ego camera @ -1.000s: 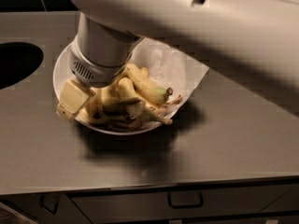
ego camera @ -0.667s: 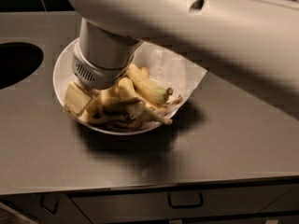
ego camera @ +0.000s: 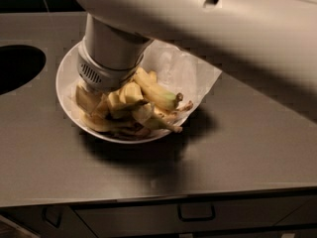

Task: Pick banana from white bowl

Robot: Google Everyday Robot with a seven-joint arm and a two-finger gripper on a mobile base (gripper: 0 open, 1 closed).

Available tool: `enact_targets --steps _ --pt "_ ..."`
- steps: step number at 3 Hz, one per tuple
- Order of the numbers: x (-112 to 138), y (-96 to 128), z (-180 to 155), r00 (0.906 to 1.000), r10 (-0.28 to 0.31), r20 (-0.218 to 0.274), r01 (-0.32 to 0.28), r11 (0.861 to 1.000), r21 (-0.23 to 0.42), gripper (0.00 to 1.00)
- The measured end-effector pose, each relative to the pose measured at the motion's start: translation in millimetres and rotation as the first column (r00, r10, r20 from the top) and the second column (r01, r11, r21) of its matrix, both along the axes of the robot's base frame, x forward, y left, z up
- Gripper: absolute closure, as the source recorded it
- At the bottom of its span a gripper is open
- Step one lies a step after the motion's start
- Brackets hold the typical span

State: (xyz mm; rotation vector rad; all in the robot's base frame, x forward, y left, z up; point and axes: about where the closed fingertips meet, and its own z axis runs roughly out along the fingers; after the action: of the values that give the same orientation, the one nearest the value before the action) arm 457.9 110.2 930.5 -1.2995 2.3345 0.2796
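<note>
Two drawer handles (ego camera: pixel 196 212): nearest the camera, below the front edge.
Tabletop (ego camera: pixel 237 152): grey and flat; bears the items listed below.
White bowl (ego camera: pixel 63 83): shallow and round, left of centre; holds a heap of fruit.
Other bananas (ego camera: pixel 124 100): slimmer pieces piled in the bowl's near half.
Banana (ego camera: pixel 157 94): plump; lies on top of the heap at its right side, inside the bowl.
Long axis: runs from upper left, near the claw, to lower right; the dark tip points right.
Handling: judged light, fairly firm, smooth-skinned and easily bruised.
Grasp point: judged best across the plump middle, square to the long axis.
Claw (ego camera: pixel 104 87): low over the heap's left half, under the wrist housing (ego camera: pixel 111 53); apart or together cannot be told.
Paper lining (ego camera: pixel 181 68): crumpled, rises over the far right rim.
</note>
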Motion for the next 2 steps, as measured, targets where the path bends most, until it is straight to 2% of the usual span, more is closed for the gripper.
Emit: enact_targets --steps 1,2 --pt "0.0 0.0 0.1 1.0 0.0 0.0 0.0 1.0 0.0 1.0" --pt "0.0 0.0 3.8 1.0 0.0 0.0 0.0 1.0 0.0 1.0"
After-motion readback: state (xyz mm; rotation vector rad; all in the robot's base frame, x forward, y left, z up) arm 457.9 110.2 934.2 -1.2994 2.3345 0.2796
